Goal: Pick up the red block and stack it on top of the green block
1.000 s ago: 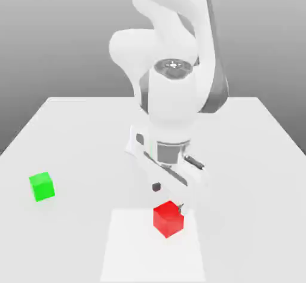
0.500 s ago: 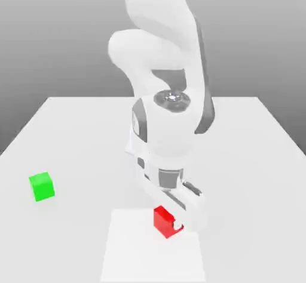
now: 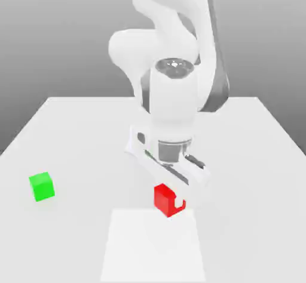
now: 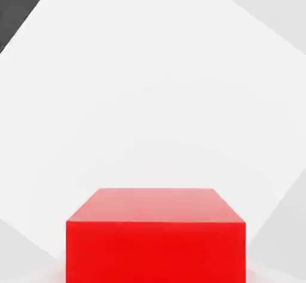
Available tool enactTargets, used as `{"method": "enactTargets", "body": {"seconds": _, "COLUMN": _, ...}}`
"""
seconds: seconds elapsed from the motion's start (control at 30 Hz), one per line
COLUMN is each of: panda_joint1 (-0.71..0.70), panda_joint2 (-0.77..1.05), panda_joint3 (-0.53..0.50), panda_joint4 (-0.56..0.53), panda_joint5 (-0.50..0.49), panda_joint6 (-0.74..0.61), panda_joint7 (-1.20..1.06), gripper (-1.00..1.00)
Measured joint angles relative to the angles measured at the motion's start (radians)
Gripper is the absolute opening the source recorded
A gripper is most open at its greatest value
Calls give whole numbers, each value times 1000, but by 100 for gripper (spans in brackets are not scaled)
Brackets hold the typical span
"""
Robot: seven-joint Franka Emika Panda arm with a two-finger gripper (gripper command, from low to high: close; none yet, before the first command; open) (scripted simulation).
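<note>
Nearest you, a paler square patch [image 3: 154, 246] lies on the worktop [image 3: 72, 132]. Just beyond it your tool [image 3: 170, 199] is clamped tight on the red block [image 3: 162, 197], which hangs clear of the surface; the hand view has that block [image 4: 156, 234] right up close. Over at the exterior view's left, well apart, the green block [image 3: 42, 186] sits on the worktop. Behind, the white arm [image 3: 173, 67] towers.

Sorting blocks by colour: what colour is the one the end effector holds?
Plain bright red block, clearest in the hand view.
</note>
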Motion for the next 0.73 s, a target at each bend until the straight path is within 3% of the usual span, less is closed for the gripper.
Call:
{"method": "enactTargets", "body": {"seconds": 0.4, "panda_joint1": -426, "panda_joint2": -88, "panda_joint3": -367, "panda_joint4": 26, "panda_joint5": -74, "panda_joint6": -113, "panda_joint7": -149, "gripper": -100}}
{"method": "enactTargets", "body": {"seconds": 0.63, "panda_joint1": -457, "panda_joint2": 116, "panda_joint3": -391, "panda_joint4": 38, "panda_joint5": 30, "panda_joint6": 76, "panda_joint7": -242, "gripper": -100}}
{"method": "enactTargets", "body": {"seconds": 0.67, "panda_joint1": -460, "panda_joint2": 138, "panda_joint3": -384, "panda_joint4": 39, "panda_joint5": 48, "panda_joint6": 97, "panda_joint7": -255, "gripper": 100}}
{"method": "enactTargets", "body": {"seconds": 0.73, "panda_joint1": -460, "panda_joint2": 138, "panda_joint3": -384, "panda_joint4": 39, "panda_joint5": 48, "panda_joint6": 97, "panda_joint7": -255, "gripper": 100}}
